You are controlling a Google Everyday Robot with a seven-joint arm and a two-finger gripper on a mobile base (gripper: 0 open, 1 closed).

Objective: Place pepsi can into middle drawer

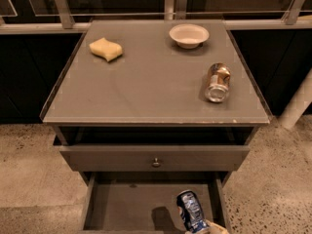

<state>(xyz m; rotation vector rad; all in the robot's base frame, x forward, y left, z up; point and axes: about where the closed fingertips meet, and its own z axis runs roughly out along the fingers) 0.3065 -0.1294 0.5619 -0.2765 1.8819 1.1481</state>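
Note:
The pepsi can (191, 211), dark blue with white-silver markings, is tilted with its top to the upper left, low inside the open middle drawer (126, 204) at its right side. My gripper (207, 228) shows only as pale fingertips at the bottom edge of the camera view, shut on the can's lower end. The rest of the gripper and the arm are out of view. The can's shadow lies on the drawer floor just to its left.
Above the open drawer is a shut drawer front with a small round knob (156, 162). On the cabinet top (146, 87) lie a brown-gold and silver can (217, 82) on its side, a white bowl (188, 35) and a yellow sponge (106, 49). Speckled floor on both sides.

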